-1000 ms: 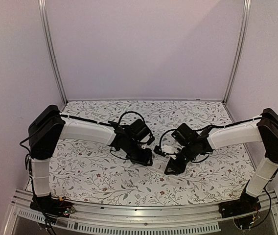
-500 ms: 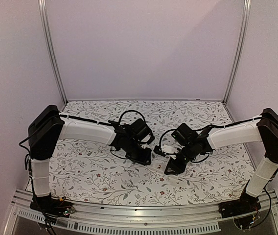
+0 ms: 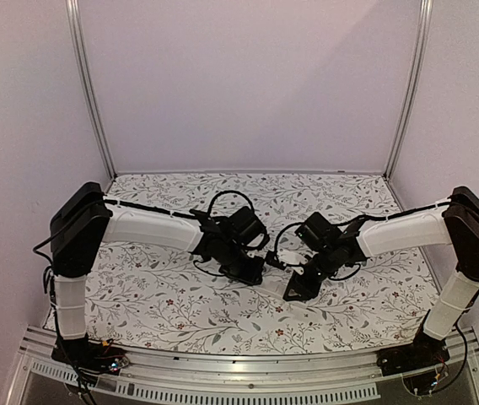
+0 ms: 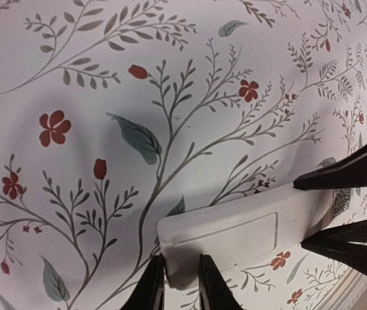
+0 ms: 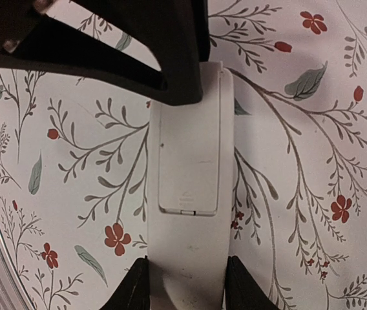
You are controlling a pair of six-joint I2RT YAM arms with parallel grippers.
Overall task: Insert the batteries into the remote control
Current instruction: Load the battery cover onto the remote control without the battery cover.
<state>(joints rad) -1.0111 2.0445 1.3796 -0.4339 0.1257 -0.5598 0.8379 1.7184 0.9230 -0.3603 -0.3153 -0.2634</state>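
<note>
The remote control (image 5: 187, 161) sits at the middle of the table, running left to right between the two claws, back face up; its battery-cover panel (image 5: 187, 145) is in place, latch end toward the right. The right gripper (image 5: 187, 284) has the remote's right end between its fingers (image 5: 136, 287); one finger presses on each long edge, so it is pinching the remote. The left gripper (image 4: 181, 274) is at the remote's left end; its fingers stand only a narrow gap apart, with a corner of the remote showing in that gap; whether they grip it cannot be told. The floral cloth (image 3: 180, 295) lies beneath; whether the remote touches it cannot be told either.
</note>
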